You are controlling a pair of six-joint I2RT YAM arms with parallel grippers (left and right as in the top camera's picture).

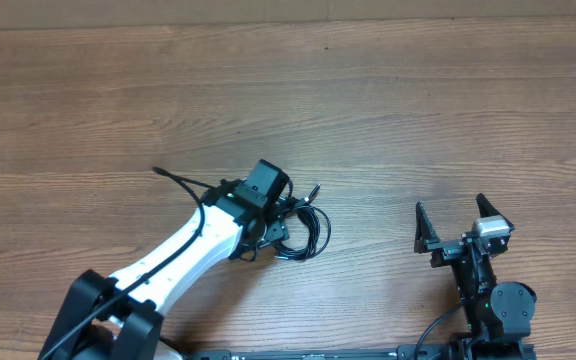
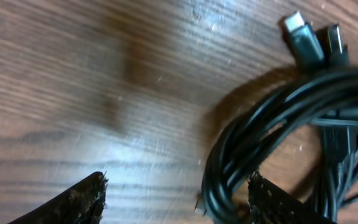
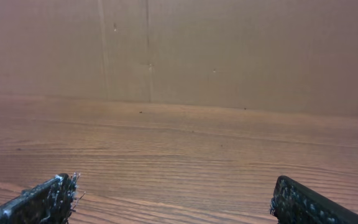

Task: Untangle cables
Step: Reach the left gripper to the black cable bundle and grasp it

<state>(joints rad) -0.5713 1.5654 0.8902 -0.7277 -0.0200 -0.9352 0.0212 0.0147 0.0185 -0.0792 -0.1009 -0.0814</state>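
The cables (image 1: 308, 240) are lying coiled just right of centre on the table (image 1: 368, 90). We are hovering our left gripper (image 2: 178, 198) over the coil's edge, jaws spread, probably to catch a strand. Our right gripper (image 1: 455, 226) is sitting open at lower right.

Looks between wide-apart black fingers (image 3: 45, 202) of the right gripper (image 3: 173, 205), over a brown wooden table (image 3: 179, 155), to a brown wall (image 3: 229, 50).
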